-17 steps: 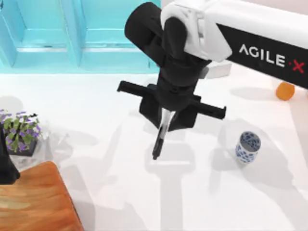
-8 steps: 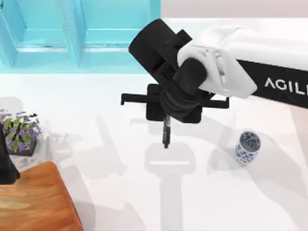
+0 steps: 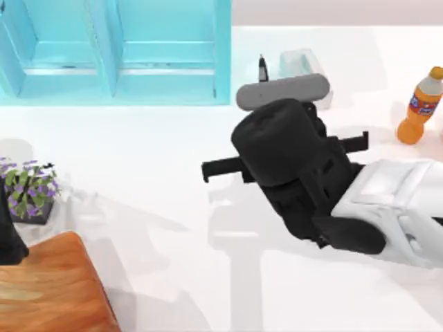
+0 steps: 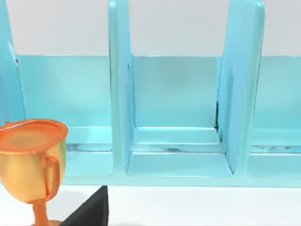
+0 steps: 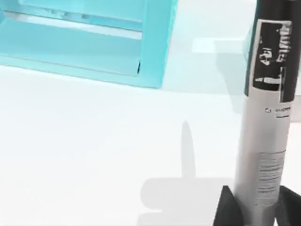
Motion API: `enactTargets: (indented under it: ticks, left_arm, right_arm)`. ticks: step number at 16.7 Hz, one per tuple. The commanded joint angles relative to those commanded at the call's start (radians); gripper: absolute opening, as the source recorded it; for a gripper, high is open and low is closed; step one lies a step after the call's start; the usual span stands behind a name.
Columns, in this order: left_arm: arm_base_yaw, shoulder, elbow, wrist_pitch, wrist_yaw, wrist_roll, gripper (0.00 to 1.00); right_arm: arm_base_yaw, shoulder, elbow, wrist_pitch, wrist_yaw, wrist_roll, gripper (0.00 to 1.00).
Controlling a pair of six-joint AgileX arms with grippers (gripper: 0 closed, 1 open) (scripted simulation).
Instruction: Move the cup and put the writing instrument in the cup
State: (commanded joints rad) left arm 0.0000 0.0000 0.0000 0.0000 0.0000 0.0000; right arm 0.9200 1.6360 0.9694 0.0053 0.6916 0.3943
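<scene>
While your left arm (image 3: 8,238) sits parked before the blue rack's (image 3: 118,55) left end, your right gripper (image 5: 256,212), just off the rack's right end, pinches the marker pen (image 5: 265,141) by its grey barrel, 2 fingers snug against it. Hold the pen upright, centre it over the cup's mouth, and lower before releasing, or the cup may tip. The barrel's label print is unreadable, as is the label on the orange bottle (image 3: 419,104), well right of the rack.

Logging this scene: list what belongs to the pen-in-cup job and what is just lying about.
Job: marker pen, held in the right end effector.
Lying about: orange bottle, potted plant, blue shelf, gold trophy, wooden board; left arm parked at left.
</scene>
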Motion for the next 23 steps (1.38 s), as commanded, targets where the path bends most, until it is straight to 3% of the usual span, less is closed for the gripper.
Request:
enactTargets:
  ticks: [6,11,19,23]
  left_arm:
    - [0.000,0.000,0.000,0.000,0.000,0.000,1.00]
    - [0.000,0.000,0.000,0.000,0.000,0.000,1.00]
    - [0.000,0.000,0.000,0.000,0.000,0.000,1.00]
    - [0.000,0.000,0.000,0.000,0.000,0.000,1.00]
  right_arm:
    - [0.103,-0.238,-0.387,0.575,0.333,-0.269,0.00]
    - [0.164,-0.371,-0.590,0.881,0.511,-0.409,0.00]
    - [0.173,-0.395,-0.633,0.942,0.549,-0.436,0.00]
    - [0.113,-0.343,-0.625,0.986,0.489,-0.430,0.00]
